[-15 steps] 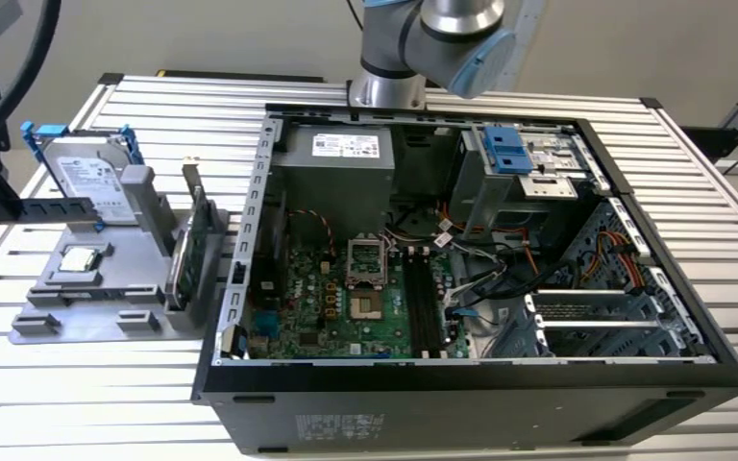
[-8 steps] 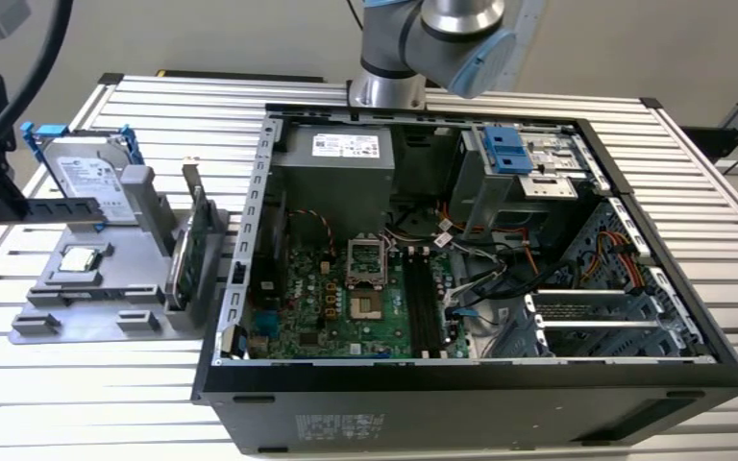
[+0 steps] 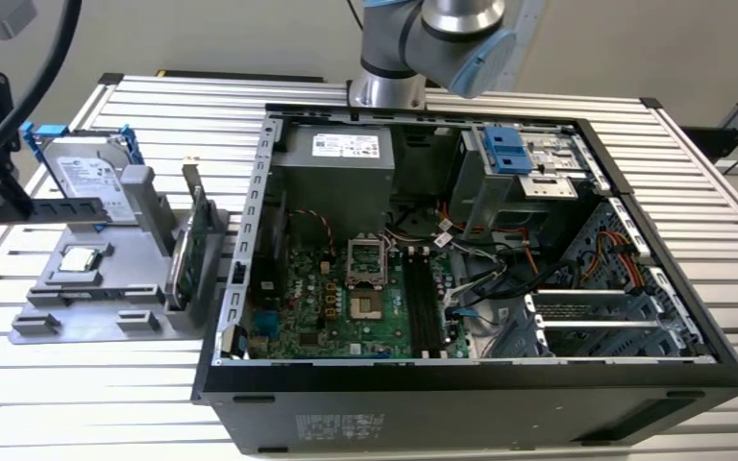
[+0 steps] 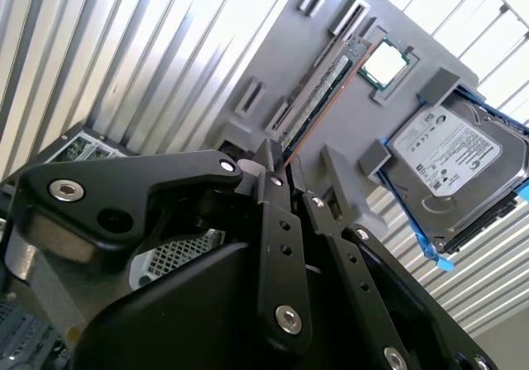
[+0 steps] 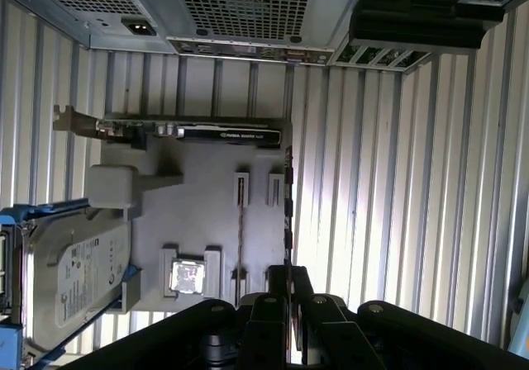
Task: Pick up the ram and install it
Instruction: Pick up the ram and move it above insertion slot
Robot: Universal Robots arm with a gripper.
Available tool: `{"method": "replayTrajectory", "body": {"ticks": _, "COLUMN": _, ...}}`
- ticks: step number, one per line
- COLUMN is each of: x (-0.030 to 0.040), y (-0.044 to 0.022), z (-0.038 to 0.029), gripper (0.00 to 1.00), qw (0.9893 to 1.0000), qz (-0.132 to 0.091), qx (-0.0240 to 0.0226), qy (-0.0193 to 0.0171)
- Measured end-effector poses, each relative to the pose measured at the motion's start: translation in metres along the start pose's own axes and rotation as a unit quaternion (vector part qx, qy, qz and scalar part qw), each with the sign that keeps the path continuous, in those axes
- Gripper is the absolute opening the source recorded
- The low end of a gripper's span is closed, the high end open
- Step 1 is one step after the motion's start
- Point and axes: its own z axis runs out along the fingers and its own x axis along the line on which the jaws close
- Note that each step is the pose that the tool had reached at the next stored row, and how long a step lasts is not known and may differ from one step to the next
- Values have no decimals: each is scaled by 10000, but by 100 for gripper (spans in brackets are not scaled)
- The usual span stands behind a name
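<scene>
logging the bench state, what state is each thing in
ram: held by the gripper, above the tray
gripper: shut on the ram
computer case: side panel off
memory slots: empty
graphics card: upright in the tray
processor: flat in the tray
hard drive: resting on the tray

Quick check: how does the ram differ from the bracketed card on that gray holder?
The ram is a thin bare stick; the card is thicker and carries a metal bracket at one end. The ram is held by the gripper above the gray holder; the card lines the edge of the gray holder nearest the computer case. They run crosswise to each other. Only the card stands on edge in it.
</scene>
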Motion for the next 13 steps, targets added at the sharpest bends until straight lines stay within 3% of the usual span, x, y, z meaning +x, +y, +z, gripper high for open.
{"method": "replayTrajectory", "body": {"ticks": 13, "x": -3, "y": 43, "z": 1, "gripper": 0, "qw": 10000, "qz": 0, "qx": 0, "qy": 0}}
